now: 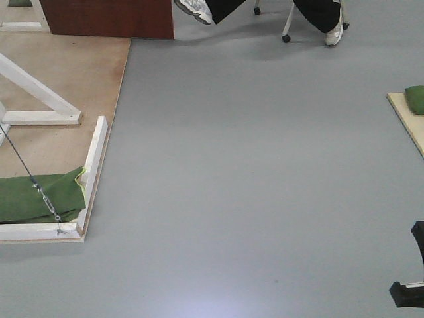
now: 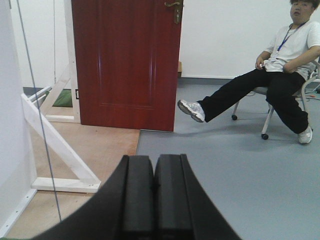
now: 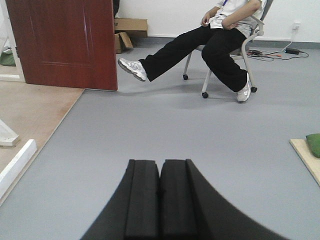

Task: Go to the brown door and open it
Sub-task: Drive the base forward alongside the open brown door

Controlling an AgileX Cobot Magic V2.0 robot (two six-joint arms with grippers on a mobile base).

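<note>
Grey floor (image 1: 252,165) fills most of the front view, with a low wooden platform (image 1: 79,66) along its left side. At the far edge of that platform stands the brown door (image 2: 127,65), ahead and to the left, well apart from the robot. Only its bottom strip shows in the front view. Its brass handle (image 2: 173,4) sits by the door's right edge, at the very top of the left wrist view. The left tool (image 2: 154,195) has its pads pressed together with nothing between them, and so has the right tool (image 3: 160,200).

The step in hand, as I judge it, is the drive up to the door. It should go best by steering forward and left on the grey floor, with the base kept off the platform edge and away from the white beams (image 1: 33,85). Leave room for the seated person (image 3: 210,45), whose outstretched shoe comes near the door's right side. Stop facing the handle side, near enough for an arm to reach.

Counted: one door, one handle, one person, one chair (image 3: 206,82) and two tools. The front view shows two green cushions (image 1: 40,195), and there is possibly a third, half hidden behind the frame.
</note>
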